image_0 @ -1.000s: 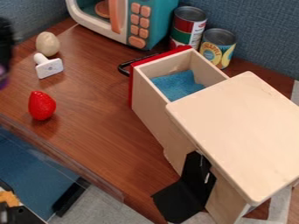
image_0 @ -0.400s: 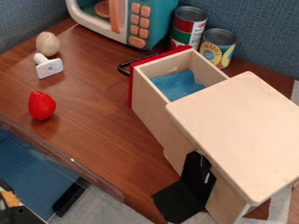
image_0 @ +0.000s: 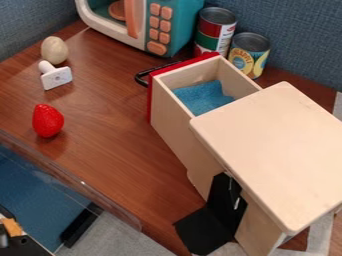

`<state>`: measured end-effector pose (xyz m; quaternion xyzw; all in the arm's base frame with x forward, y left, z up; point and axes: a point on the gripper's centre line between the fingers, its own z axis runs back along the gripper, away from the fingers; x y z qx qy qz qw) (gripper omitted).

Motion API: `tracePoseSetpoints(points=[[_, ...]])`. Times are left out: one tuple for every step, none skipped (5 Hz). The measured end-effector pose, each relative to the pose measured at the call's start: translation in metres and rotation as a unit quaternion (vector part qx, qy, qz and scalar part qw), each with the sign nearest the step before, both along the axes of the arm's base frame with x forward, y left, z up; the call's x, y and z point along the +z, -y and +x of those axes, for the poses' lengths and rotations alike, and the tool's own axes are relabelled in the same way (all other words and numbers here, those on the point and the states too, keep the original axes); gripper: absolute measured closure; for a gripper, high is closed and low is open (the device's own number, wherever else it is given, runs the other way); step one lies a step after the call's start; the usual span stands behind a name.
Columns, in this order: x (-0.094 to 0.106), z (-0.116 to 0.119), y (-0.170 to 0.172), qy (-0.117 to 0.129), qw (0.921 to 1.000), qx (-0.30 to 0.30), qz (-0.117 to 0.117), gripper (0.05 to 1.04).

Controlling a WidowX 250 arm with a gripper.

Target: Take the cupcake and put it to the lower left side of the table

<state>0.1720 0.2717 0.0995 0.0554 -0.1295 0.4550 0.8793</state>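
The table [image_0: 120, 150] runs slantwise, its near left edge bordered by a clear rail [image_0: 80, 185]; the stretch just inside that rail would seem to be the lower left side the task asks for. The big wooden cabinet [image_0: 267, 145] takes up the right, with its drawer [image_0: 167, 112] drawn out toward the upper left, so the goal lies across bare wood on the drawer's left. A toy microwave [image_0: 184, 25] stands at the far edge, two cans [image_0: 217, 30] to its right. Of the small things, the red strawberry [image_0: 47, 120] is nearest the goal, set just up from the rail with its narrower end upward, and a careless lowering there could knock it. Beyond it sit a pale egg [image_0: 55, 50] and a white knobbed piece [image_0: 56, 78], the knob pointing up and left toward the egg. None of these can be surely called the cupcake, so where the cupcake is cannot be told, nor its long axis. The gripper's state cannot be told either, whether apart, together or clamped on something, and so the way from it to the cupcake, on which the coming move turns, remains uncertain.
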Motion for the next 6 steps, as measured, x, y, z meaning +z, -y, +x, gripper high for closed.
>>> tracePoseSetpoints(points=[[-0.019,0.009,0.009,-0.015,0.9998,-0.011,0.006,0.258],[-0.027,0.018,0.016,-0.022,0.9995,-0.017,0.016,0.258],[-0.034,0.022,0.022,-0.029,0.9993,-0.018,0.016,0.258],[-0.044,0.027,0.025,-0.037,0.9989,-0.022,0.019,0.258],[-0.050,0.027,0.023,-0.043,0.9986,-0.020,0.022,0.258],[-0.059,0.026,0.024,-0.052,0.9982,-0.021,0.020,0.258]])
